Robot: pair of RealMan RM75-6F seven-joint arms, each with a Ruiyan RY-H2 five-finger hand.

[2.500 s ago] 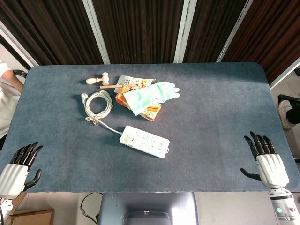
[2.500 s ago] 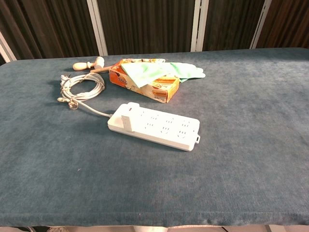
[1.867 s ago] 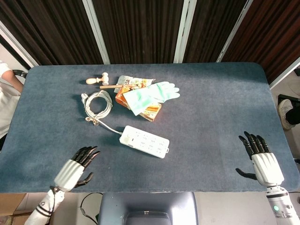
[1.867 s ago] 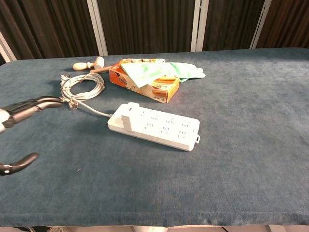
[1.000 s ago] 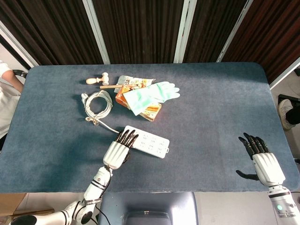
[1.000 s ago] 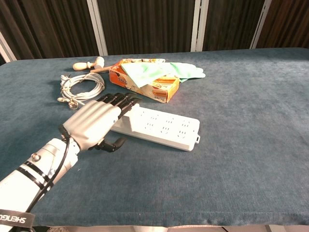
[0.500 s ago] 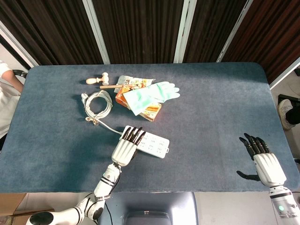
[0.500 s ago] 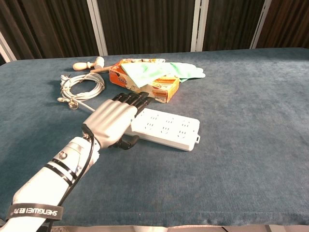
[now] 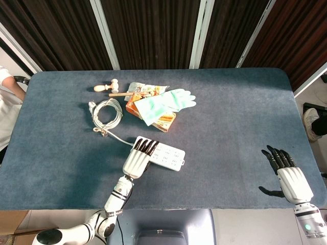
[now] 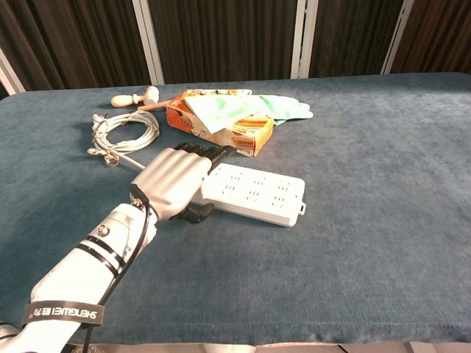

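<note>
Left hand [image 10: 175,182] on the power strip [image 10: 254,193]

Fingers curl over the strip's cord end, mid-table near the front edge; the right hand [image 9: 291,179] hovers empty, fingers apart, at the near right corner.

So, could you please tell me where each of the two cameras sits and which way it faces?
Head view: high above the near edge, looking steeply down on the blue table; shows the left robot hand on the power strip and the right robot hand open at the near right corner.
Chest view: low at the near edge, looking across the table to the dark slatted wall; shows only the left arm and hand.
Shared: left hand, power strip, coiled cable, green glove.
</note>
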